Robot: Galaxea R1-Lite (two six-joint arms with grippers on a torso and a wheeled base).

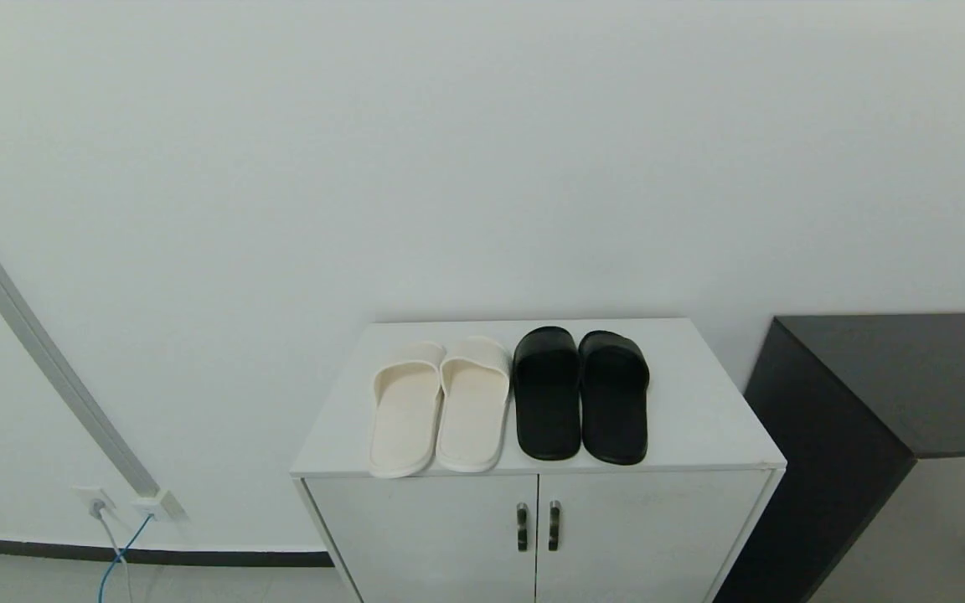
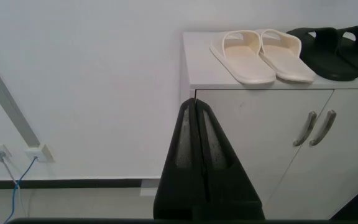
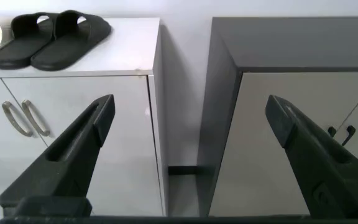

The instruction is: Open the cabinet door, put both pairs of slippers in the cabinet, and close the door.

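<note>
A white cabinet [image 1: 700, 435] stands against the wall with both doors closed and two metal handles [image 1: 537, 525] side by side at the centre seam. On its top lie a cream pair of slippers [image 1: 441, 406] on the left and a black pair [image 1: 580, 394] on the right, toes toward the wall. My left gripper [image 2: 195, 102] is shut with nothing in it, held off the cabinet's left front corner [image 2: 190, 87]. My right gripper [image 3: 190, 107] is open and empty, off the cabinet's right side; the black slippers [image 3: 48, 38] and handles [image 3: 18, 118] are in its view.
A dark grey cabinet [image 1: 868, 394] stands close to the right of the white one, with a narrow gap [image 3: 182, 155] between them. Wall sockets with cables [image 1: 122, 511] sit low on the left wall, below a slanted grey cable duct [image 1: 30, 335].
</note>
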